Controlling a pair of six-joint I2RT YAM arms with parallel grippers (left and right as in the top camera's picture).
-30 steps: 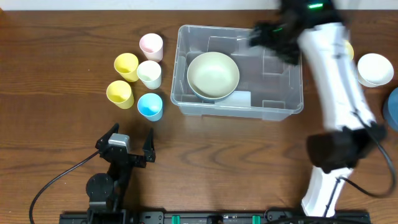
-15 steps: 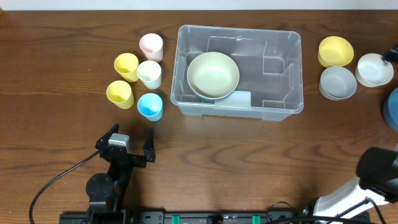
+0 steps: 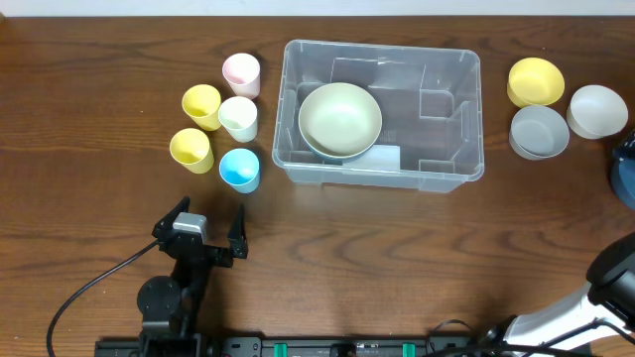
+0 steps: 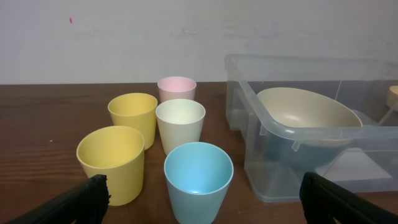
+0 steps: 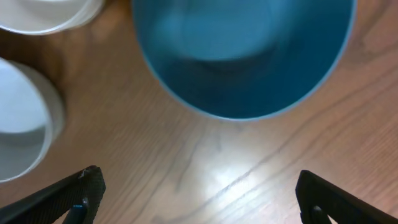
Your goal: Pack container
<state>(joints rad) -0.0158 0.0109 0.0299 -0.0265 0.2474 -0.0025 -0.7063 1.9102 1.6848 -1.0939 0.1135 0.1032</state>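
While the container (image 3: 474, 99) sits at the frame's upper centre holding a cream bowl (image 3: 340, 119), I see the left pincer (image 3: 205, 223) released at lower left and the right pincer (image 5: 199, 199) released above a blue bowl (image 5: 242, 56).

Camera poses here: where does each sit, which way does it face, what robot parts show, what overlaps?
Overhead: above the table, looking straight down on the container and five cups; left claw and right arm show.
Left wrist: low, looking level past the blue cup to the container; open claw tips at bottom corners.
Right wrist: looking down on the blue bowl; right claw tips at the bottom corners.
Shared: overhead and left wrist both see the cups and the cream bowl in the container.
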